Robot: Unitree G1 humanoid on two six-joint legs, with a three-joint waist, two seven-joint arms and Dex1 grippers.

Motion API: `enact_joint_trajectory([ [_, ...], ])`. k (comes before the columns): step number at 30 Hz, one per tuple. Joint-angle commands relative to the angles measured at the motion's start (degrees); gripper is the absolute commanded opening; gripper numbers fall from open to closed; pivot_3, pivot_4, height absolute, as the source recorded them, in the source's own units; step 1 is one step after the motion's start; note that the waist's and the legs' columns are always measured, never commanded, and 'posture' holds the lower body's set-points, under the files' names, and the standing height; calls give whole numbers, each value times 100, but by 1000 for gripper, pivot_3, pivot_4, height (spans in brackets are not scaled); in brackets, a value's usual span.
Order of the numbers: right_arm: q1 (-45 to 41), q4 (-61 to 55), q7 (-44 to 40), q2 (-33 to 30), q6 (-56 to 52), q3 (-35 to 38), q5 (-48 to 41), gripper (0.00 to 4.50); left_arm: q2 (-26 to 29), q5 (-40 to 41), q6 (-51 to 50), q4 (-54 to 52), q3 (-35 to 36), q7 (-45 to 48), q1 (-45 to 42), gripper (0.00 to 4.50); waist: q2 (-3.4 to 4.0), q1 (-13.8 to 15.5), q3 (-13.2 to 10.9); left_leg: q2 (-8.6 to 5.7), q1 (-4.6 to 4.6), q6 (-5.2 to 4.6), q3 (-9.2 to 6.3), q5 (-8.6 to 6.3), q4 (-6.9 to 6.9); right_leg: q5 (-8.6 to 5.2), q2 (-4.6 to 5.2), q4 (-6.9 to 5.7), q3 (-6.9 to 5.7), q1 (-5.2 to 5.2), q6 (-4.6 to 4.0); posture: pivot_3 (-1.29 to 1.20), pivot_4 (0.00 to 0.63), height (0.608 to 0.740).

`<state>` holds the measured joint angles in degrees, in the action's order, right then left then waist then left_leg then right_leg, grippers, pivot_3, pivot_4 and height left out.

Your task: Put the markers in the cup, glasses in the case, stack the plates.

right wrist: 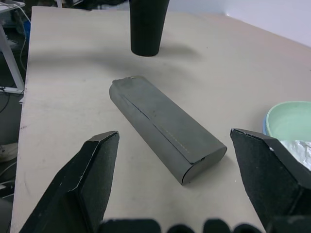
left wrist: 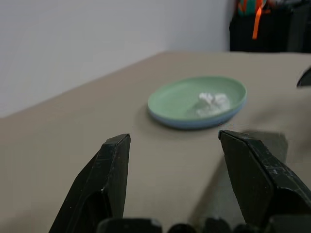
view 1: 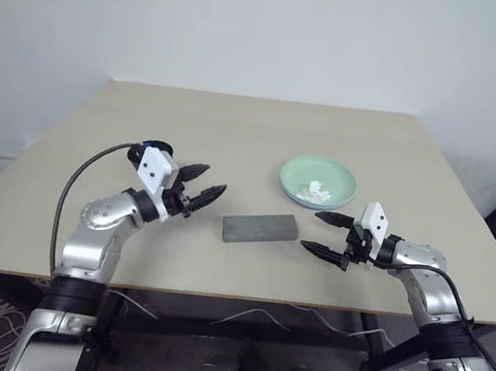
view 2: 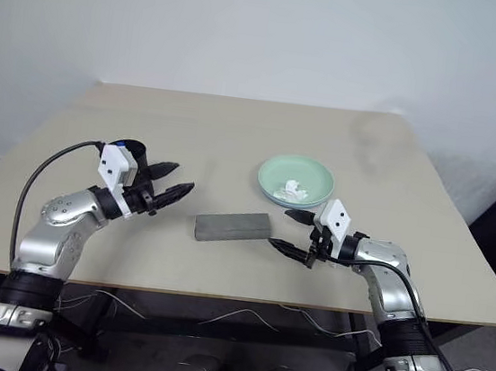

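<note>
The grey case (view 1: 260,228) lies shut at the table's middle front, between my two grippers. My left gripper (view 1: 215,180) is open and empty, to the left of the case and pointing toward it. Just behind that wrist stands the black cup (right wrist: 146,26), with a small blue marker end (view 2: 119,143) showing at its rim. On the case's other side my right gripper (view 1: 309,231) is open and empty, its tips close to the case's right end. The mint green plate (left wrist: 181,97) rests on the light blue plate (left wrist: 189,124) behind the case. The glasses are out of view.
A crumpled white paper wad (view 1: 315,192) lies in the green plate. The tan table (view 1: 237,130) reaches back to a white wall. A cable loops from my left wrist past the table's left front.
</note>
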<state>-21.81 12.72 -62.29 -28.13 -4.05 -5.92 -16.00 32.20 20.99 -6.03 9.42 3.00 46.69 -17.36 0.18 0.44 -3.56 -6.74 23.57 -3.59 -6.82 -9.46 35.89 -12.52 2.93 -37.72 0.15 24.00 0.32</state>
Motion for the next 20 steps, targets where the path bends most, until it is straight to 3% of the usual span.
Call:
enact_joint_trajectory([
  [1,-21,-162,-67,-189,-36,345,-231,3978,140,-122,143,-206,208,-19,246,3035,-1,11,1,0,0,0,1,0,0,0,1,1,0,0,0,0,0,736],
  [7,84,-177,-79,-383,-154,581,-325,3978,166,-213,338,-329,442,-142,839,3035,-1,21,0,0,5,0,7,0,-24,-2,1,3,14,25,-1,0,0,736],
  [20,269,-505,-38,-577,-533,666,-367,3978,-329,-356,383,-534,345,-600,1147,3035,0,24,0,0,6,0,15,0,-26,-2,7,4,17,22,-2,0,0,736],
])
